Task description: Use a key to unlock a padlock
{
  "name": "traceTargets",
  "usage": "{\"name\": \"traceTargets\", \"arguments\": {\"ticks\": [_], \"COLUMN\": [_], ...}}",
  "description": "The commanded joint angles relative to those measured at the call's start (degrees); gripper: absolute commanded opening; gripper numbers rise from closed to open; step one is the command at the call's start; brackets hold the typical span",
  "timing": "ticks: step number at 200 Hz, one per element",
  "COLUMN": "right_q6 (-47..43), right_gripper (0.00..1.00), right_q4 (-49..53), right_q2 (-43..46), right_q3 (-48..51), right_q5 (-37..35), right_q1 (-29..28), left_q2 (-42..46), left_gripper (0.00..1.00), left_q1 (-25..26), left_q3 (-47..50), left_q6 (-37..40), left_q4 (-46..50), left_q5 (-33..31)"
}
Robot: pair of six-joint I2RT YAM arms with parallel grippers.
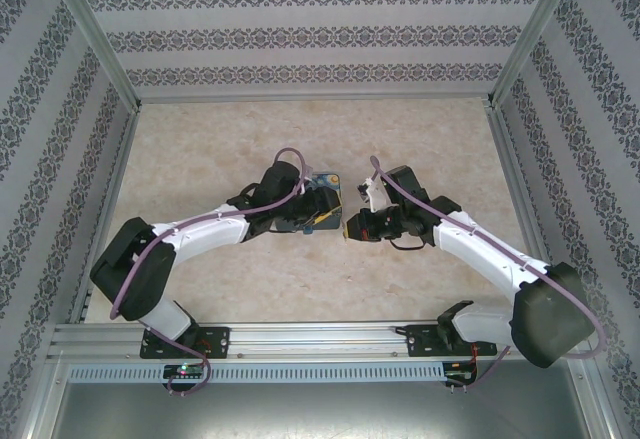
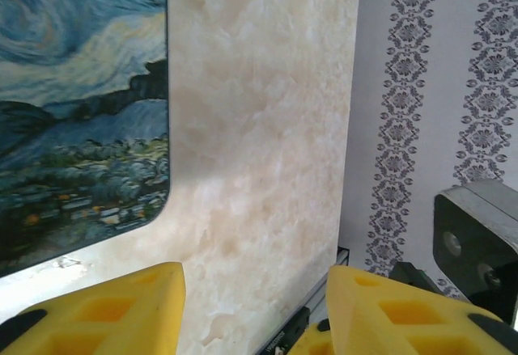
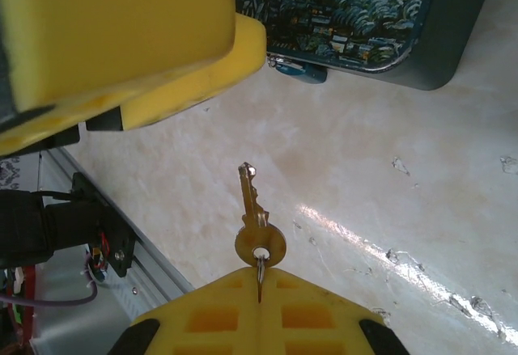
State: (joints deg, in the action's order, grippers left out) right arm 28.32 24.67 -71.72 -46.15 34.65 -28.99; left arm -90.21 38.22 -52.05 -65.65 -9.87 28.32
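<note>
A: Approach step, I'd call it; the right gripper (image 3: 259, 286) has its 2 fingers pressed together on the key (image 3: 254, 213), pinched at the ring through its round head, blade pointing ahead toward the padlock (image 3: 348, 15).

B: How close?

A: Near, but clearly apart; bare table (image 3: 364, 177) lies between the key tip and the padlock's edge.

B: And the left side?

A: The left gripper (image 2: 255, 290) has its fingers spread with just table between them; a painted box lies face up, beyond them and off to one side. In the right wrist view a yellow finger overlaps the box's corner; touching or not, I cannot tell.

B: Next move?

A: My read: find the keyway first. A small bluish bit (image 3: 298, 69) sits at the box's near edge; it's the padlock, but it's too small to show the keyway. The blade must line up, slide in straight, then twist; held by a ring, it may swivel, so the left gripper probably needs to brace the padlock.

B: Containers?

A: The painted box, with the padlock at its edge; the padlock's own slot is meant to take the key, and the key isn't in it yet.
</note>
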Motion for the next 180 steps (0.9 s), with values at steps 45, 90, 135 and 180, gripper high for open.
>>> {"name": "traceTargets", "arguments": {"ticks": [45, 90, 135, 180], "right_q6": [0.3, 0.3, 0.3, 0.3], "right_gripper": [0.0, 0.0, 0.0, 0.0], "right_q4": [-1.2, -1.2, -1.3, -1.3], "right_q2": [-0.3, -0.2, 0.1, 0.1], "right_q3": [-0.9, -0.6, -0.4, -0.3], "right_q5": [0.8, 0.8, 0.8, 0.6], "right_q1": [0.3, 0.4, 0.6, 0.8], "left_q2": [-2.3, -3.2, -3.3, -3.4], "left_gripper": [0.39, 0.37, 0.32, 0.21], "left_q1": [2.3, 2.8, 3.0, 3.1], "left_q3": [-1.5, -1.8, -1.9, -2.0], "left_q6": [-1.0, -1.1, -0.8, -0.8], "left_q4": [-4.0, -4.2, -3.8, -3.7], "left_q5": [0.3, 0.2, 0.0, -0.1]}}
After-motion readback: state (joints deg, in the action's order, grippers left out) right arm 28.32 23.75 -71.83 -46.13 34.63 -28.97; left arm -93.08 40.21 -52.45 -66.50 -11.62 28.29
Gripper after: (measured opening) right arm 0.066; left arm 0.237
